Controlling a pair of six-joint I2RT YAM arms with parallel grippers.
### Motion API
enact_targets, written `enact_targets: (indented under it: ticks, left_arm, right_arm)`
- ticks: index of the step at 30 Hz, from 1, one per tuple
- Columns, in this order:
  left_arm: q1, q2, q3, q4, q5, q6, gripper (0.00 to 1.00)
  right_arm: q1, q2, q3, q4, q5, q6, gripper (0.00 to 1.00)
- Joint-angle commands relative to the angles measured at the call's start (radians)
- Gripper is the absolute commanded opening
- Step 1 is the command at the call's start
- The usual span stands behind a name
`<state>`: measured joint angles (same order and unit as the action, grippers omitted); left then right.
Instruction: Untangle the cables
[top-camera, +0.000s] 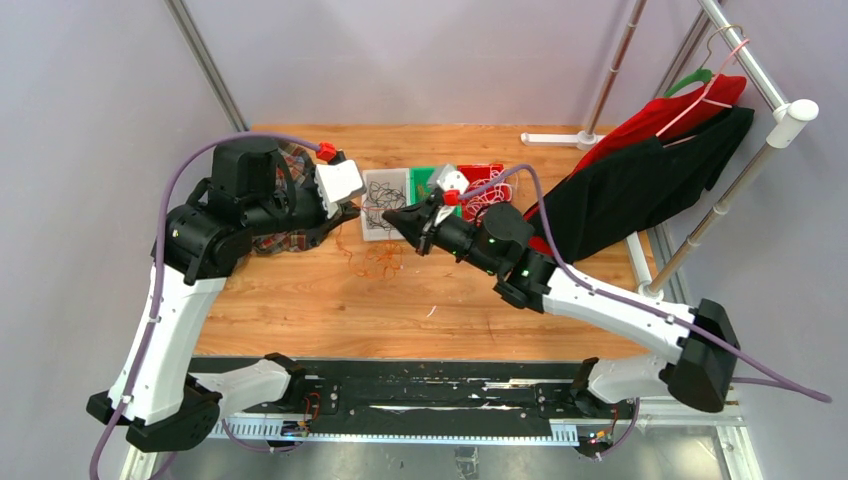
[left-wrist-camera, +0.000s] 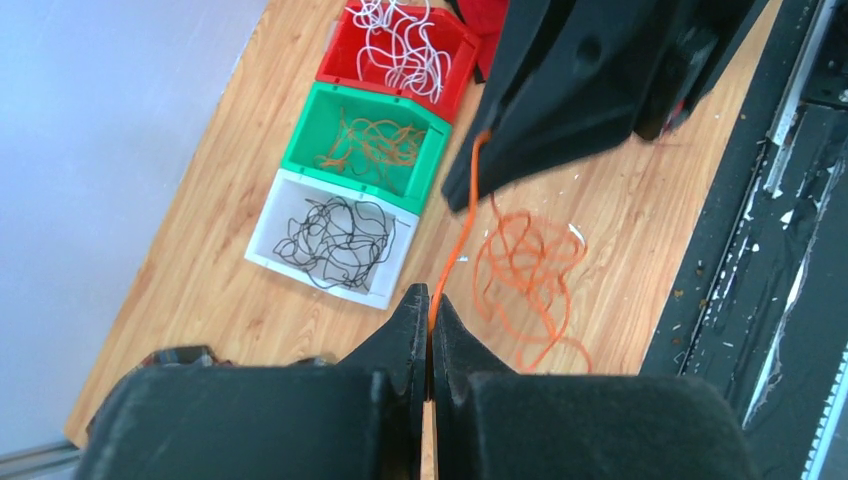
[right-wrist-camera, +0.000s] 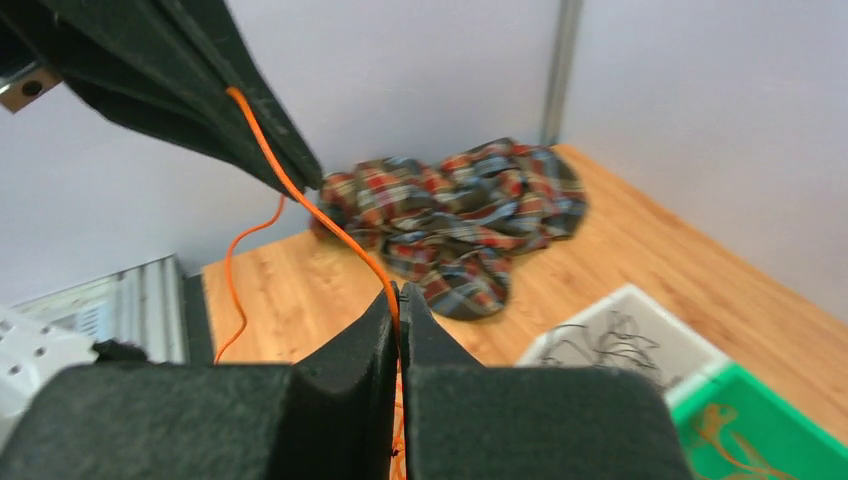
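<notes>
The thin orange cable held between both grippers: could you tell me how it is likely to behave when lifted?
Probably floppy: the thin orange cable trails into loose loops on the wooden table. Likely very light, being so thin. It may snag, since those loops cross one another.

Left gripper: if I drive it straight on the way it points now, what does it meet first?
Most likely the right gripper, nearly tip to tip with the left gripper. Both pinch the same orange cable that runs between them. Depth is unclear, so it might pass just beside it.
</notes>
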<state>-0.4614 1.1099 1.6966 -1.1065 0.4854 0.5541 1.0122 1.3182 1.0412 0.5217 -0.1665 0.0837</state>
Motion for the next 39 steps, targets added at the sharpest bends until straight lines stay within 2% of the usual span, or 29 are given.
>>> enact_targets:
  ticks: [1, 7, 15, 19, 23, 25, 29, 35, 39]
  left_arm:
    - [0.0, -0.011, 0.027, -0.022, -0.044, 0.04, 0.0]
    - [0.0, -0.013, -0.012, -0.021, -0.192, 0.127, 0.0]
    - [-0.002, -0.012, -0.051, 0.008, -0.34, 0.211, 0.0]
    - [-0.002, -0.023, -0.053, 0.012, -0.347, 0.251, 0.0]
    - [-0.002, -0.017, -0.017, 0.011, -0.385, 0.314, 0.0]
    - [-0.002, -0.018, 0.025, 0.008, -0.347, 0.31, 0.0]
    - [-0.002, -0.02, 0.129, -0.015, -0.164, 0.296, 0.0]
    - [-0.003, 0.021, 0.18, -0.02, -0.235, 0.289, 0.0]
    - [-0.002, 0.034, 0.222, -0.018, -0.174, 0.209, 0.01]
  right_arm:
    - [0.01, -0.12, -0.042, -0.013, 0.289, -0.154, 0.01]
    - [-0.001, -0.221, -0.016, -0.107, 0.423, -0.314, 0.01]
    - [-0.018, -0.242, 0.044, -0.203, 0.409, -0.328, 0.0]
    - [-0.02, -0.243, 0.054, -0.211, 0.4, -0.339, 0.01]
    - [-0.021, -0.246, 0.046, -0.223, 0.456, -0.396, 0.01]
    - [-0.024, -0.254, 0.025, -0.217, 0.457, -0.409, 0.02]
    - [-0.036, -0.237, -0.008, -0.186, 0.479, -0.399, 0.02]
    - [-0.058, -0.216, -0.024, -0.113, 0.638, -0.41, 0.01]
    - [-0.171, -0.218, 0.027, -0.228, 0.462, -0.192, 0.01]
